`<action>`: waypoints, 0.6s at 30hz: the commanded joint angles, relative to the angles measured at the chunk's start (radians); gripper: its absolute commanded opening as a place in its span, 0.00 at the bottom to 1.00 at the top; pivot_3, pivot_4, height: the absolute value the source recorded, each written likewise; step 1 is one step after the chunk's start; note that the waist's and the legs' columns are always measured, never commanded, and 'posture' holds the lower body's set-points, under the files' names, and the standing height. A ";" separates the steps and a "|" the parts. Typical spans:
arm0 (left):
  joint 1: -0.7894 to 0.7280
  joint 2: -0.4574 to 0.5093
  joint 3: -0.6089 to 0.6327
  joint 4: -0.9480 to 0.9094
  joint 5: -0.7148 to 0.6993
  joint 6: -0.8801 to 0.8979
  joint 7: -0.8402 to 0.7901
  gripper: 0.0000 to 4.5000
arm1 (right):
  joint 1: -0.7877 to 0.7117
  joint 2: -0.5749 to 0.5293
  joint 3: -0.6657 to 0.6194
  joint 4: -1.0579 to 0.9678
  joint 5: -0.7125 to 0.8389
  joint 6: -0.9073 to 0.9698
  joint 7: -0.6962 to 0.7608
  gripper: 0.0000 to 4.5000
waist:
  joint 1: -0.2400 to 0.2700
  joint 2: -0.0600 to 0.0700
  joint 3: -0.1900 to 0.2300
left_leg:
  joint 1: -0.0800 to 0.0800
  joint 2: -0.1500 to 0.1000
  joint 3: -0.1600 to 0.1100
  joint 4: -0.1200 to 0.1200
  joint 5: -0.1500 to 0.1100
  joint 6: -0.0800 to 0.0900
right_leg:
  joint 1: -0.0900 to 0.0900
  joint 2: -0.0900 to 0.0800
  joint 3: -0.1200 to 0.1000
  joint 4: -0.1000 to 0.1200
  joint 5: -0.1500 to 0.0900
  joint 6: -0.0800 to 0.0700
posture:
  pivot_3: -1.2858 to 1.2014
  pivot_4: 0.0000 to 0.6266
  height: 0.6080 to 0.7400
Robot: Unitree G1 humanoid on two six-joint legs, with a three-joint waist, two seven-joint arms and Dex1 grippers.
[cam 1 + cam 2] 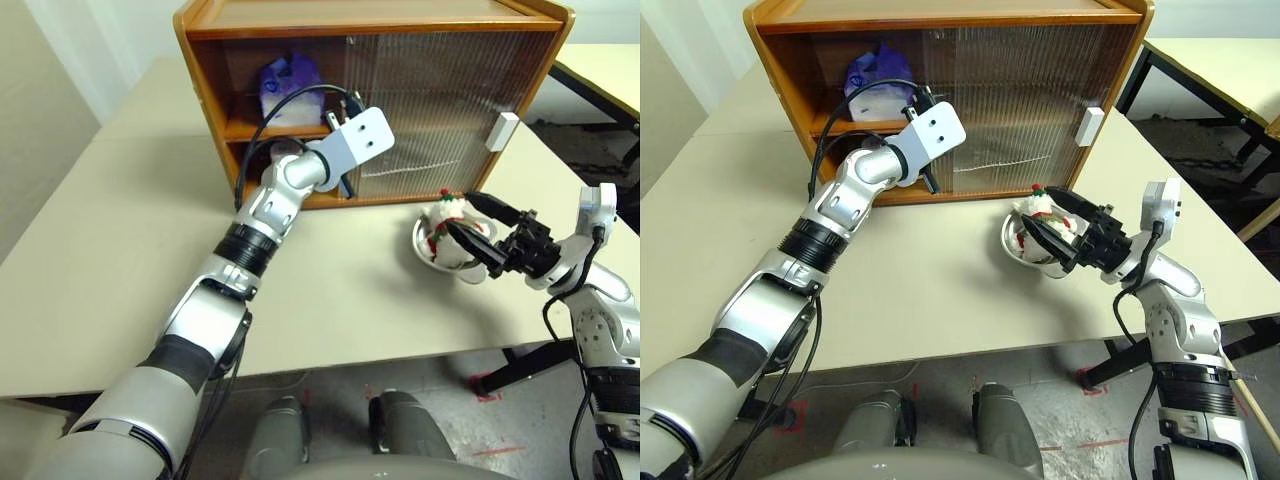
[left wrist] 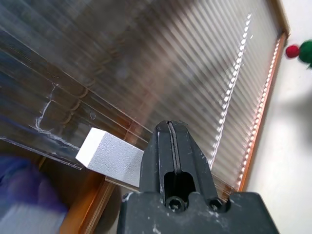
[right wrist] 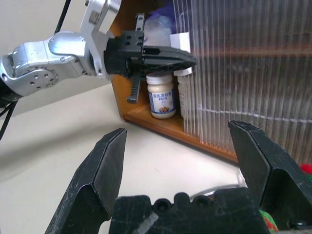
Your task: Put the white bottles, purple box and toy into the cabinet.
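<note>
The toy (image 1: 443, 212) is a little fluffy white thing with a red and green scarf. It sits in a shiny steel bowl (image 1: 432, 254) on the worktop (image 1: 130, 250), just in front of the cabinet (image 1: 370, 90), at about 5 o'clock from the closed door.

The right claw (image 1: 478, 229) is right beside the toy with its two black fingers wide apart — nothing is in it yet. The left claw (image 3: 183, 58) is pressed together and empty, up by the white handle (image 2: 109, 157) at the edge of the ribbed door.

The toy looks very light and squashy. It probably won't break and won't slip much, because the fluff gives the fingers something to bite. I think the best place to hold it is round its soft middle, from above, so the claw stays off the bowl's hard rim — the bowl may slide or tip if bumped.

The purple box (image 1: 287, 85) is on the upper shelf, and two white bottles stand on the bottom one.
</note>
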 commanded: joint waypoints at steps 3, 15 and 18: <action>0.052 0.053 0.043 -0.070 0.005 0.061 0.011 0.00 | -0.025 -0.007 0.010 0.035 -0.010 0.005 0.022 1.00 | 0.001 0.000 0.000 | 0.001 0.000 0.000 0.000 0.000 0.000 | 0.000 0.000 0.000 0.001 0.000 0.000 | 0.55 0.01 1.00; 0.133 0.153 0.109 -0.208 -0.008 0.157 0.010 0.00 | -0.056 -0.002 0.024 0.070 -0.016 0.002 0.046 1.00 | 0.002 0.000 0.000 | 0.007 0.001 0.000 0.000 0.000 0.000 | 0.002 0.004 0.004 0.002 0.004 -0.003 | 0.57 0.01 1.00; 0.152 0.170 0.121 -0.235 -0.009 0.182 0.012 0.00 | -0.071 0.001 0.028 0.088 -0.022 -0.001 0.053 1.00 | 0.003 0.000 0.000 | 0.010 0.001 0.000 0.000 0.000 0.000 | 0.003 0.007 0.008 0.002 0.006 -0.002 | 0.57 0.01 1.00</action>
